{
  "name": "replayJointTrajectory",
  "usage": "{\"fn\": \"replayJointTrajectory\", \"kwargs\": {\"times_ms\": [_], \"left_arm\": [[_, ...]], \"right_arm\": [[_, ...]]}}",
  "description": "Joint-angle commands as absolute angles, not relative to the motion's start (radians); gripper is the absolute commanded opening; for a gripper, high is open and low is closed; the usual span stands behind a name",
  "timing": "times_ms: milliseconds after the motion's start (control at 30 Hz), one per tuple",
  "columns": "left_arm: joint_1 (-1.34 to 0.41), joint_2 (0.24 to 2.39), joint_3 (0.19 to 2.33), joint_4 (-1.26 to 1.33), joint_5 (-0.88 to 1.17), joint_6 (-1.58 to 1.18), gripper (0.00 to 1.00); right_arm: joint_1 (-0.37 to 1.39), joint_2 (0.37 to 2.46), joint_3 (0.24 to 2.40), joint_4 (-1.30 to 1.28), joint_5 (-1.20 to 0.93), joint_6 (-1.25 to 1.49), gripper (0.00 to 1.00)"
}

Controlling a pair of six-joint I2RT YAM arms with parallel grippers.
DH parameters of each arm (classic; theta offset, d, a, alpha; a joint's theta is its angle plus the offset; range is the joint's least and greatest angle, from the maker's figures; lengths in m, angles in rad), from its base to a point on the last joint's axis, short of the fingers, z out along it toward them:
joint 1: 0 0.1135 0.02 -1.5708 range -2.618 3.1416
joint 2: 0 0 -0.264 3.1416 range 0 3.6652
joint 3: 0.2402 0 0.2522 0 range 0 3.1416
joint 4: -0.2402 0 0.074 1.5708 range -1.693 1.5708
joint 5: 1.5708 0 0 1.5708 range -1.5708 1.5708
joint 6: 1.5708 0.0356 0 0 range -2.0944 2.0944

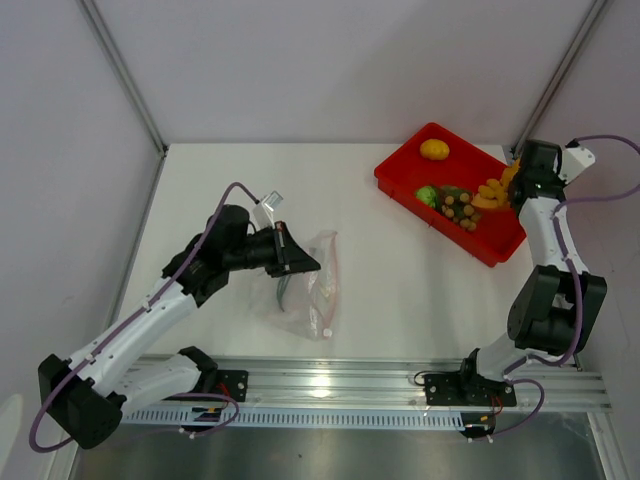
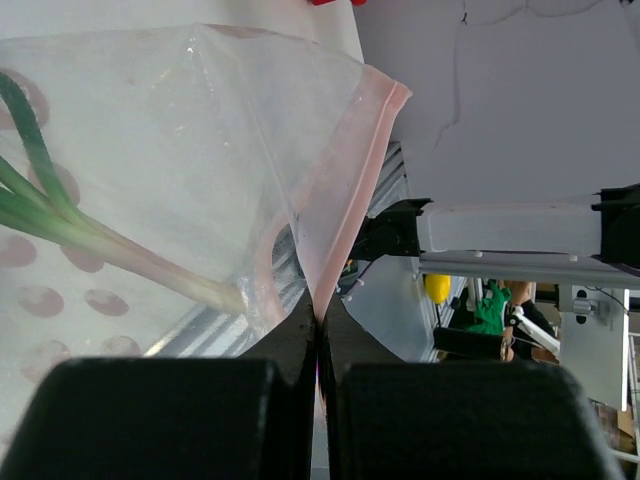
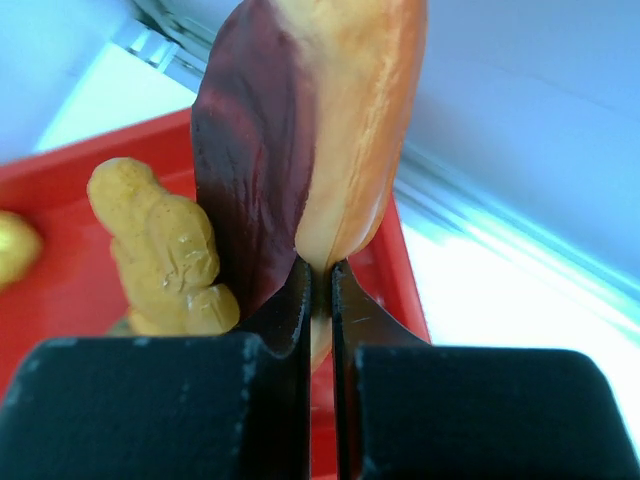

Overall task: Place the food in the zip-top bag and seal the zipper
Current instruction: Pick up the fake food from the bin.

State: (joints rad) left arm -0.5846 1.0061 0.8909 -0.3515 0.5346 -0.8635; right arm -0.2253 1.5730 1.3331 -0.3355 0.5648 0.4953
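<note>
The left tool is pinched shut on the pink strip at the mouth of the clear bag. The bag lies mid-tabletop with green stalks inside. Over by the red tray, the right tool is clamped on a purple-and-orange piece, while the yellow fruit, grape bunch and a lumpy orange piece sit in the tray.

White table, pale walls, aluminium rail
</note>
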Motion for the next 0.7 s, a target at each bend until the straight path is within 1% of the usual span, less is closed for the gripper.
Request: {"fn": "replayJointTrajectory", "kwargs": {"times_ms": [0, 100, 267, 367, 533, 667], "left_arm": [[-0.578, 0.945, 0.901, -0.305, 0.552, -0.911, 0.00], [-0.578, 0.939, 0.893, -0.318, 0.552, -0.914, 0.01], [-0.578, 0.965, 0.905, -0.319, 0.563, -0.908, 0.01], [-0.577, 0.986, 0.922, -0.321, 0.571, -0.899, 0.01], [-0.577, 1.017, 0.943, -0.327, 0.577, -0.881, 0.01], [-0.578, 1.040, 0.962, -0.330, 0.586, -0.877, 0.01]], "right_arm": [[-0.149, 1.592, 1.333, -0.293, 0.751, 0.381, 0.00], [-0.129, 1.635, 1.368, -0.284, 0.819, 0.345, 0.00], [-0.091, 1.779, 1.538, -0.320, 0.926, 0.266, 0.00], [-0.074, 1.821, 1.581, -0.353, 0.976, 0.244, 0.00], [-0.095, 1.783, 1.549, -0.400, 0.977, 0.296, 0.00], [-0.107, 1.662, 1.476, -0.380, 0.992, 0.299, 0.00]]}}
